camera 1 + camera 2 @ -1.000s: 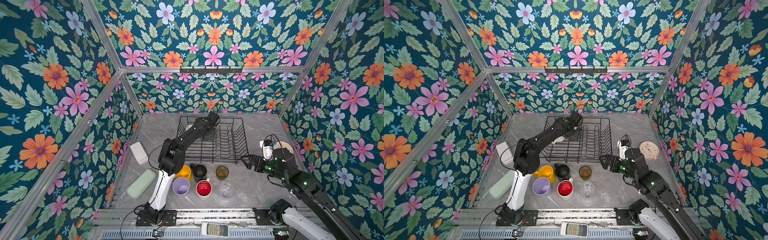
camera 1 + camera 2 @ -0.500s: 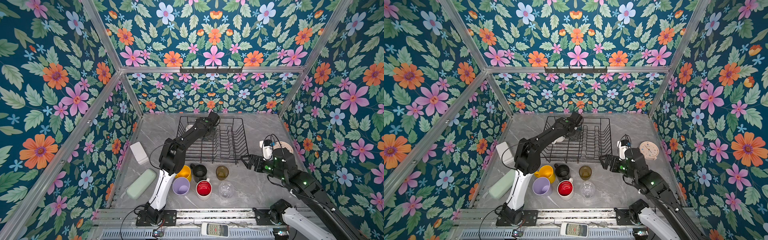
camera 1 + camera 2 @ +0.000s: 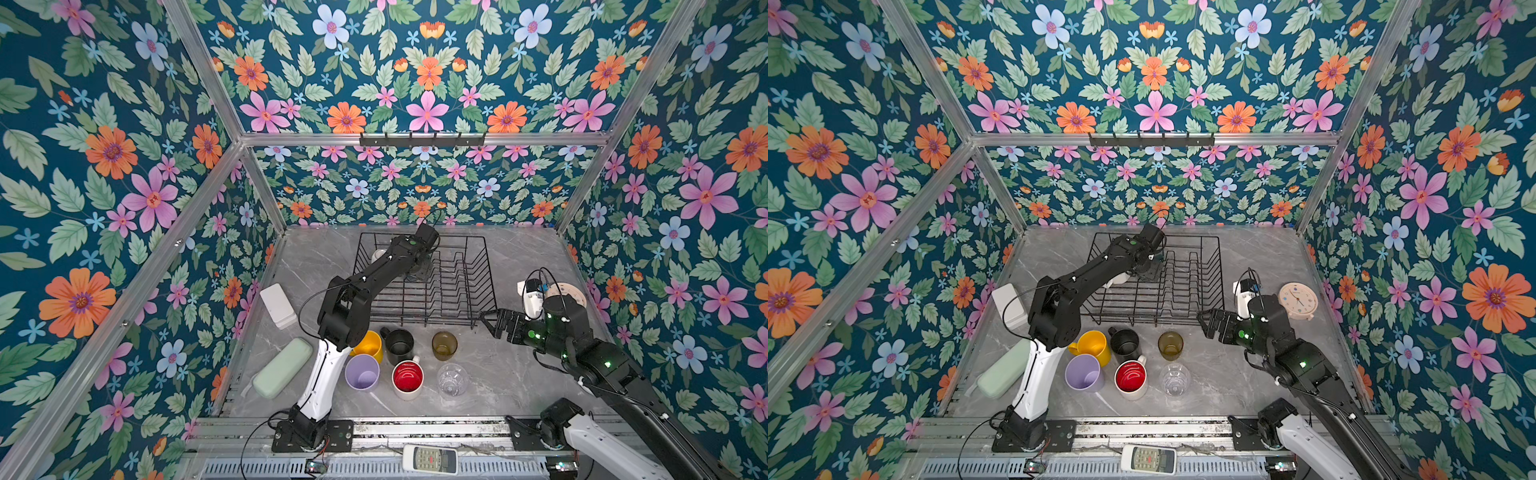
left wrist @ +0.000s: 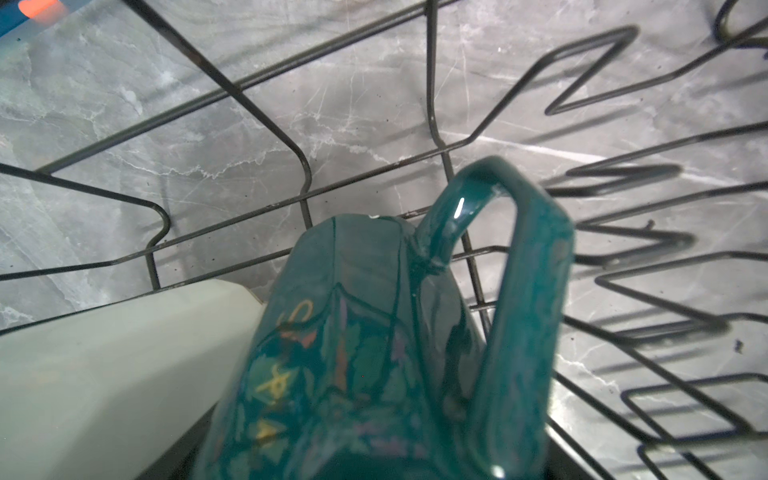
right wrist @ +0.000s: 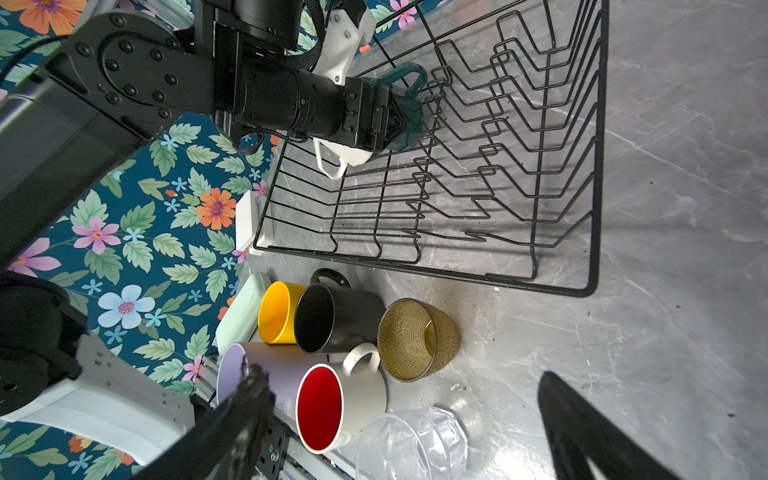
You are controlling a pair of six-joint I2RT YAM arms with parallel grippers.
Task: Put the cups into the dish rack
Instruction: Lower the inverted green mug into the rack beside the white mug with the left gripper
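The black wire dish rack (image 3: 457, 237) (image 5: 598, 166) stands at the back of the table. My left gripper (image 3: 1148, 270) (image 5: 399, 120) reaches into its left part, its jaws astride a dark green mug (image 4: 353, 332) (image 5: 409, 112) that rests on the wires beside a white mug (image 4: 104, 365) (image 3: 379, 254). The fingertips are mostly covered by the mug, so the grip cannot be judged. In front of the rack stand a yellow mug (image 3: 368, 345), black mug (image 3: 399, 345), amber tumbler (image 3: 444, 345), lilac tumbler (image 3: 362, 372), white-and-red mug (image 3: 408, 377) and clear glass (image 3: 453, 380). My right gripper (image 3: 488, 322) (image 5: 407, 415) hangs open and empty by the rack's front right corner.
A white box (image 3: 278, 305) and a pale green case (image 3: 282, 368) lie left of the cups. A round clock (image 3: 1298, 301) sits at the right wall. A remote (image 3: 430, 459) lies on the front rail. A black hook rail (image 3: 422, 139) hangs on the back wall.
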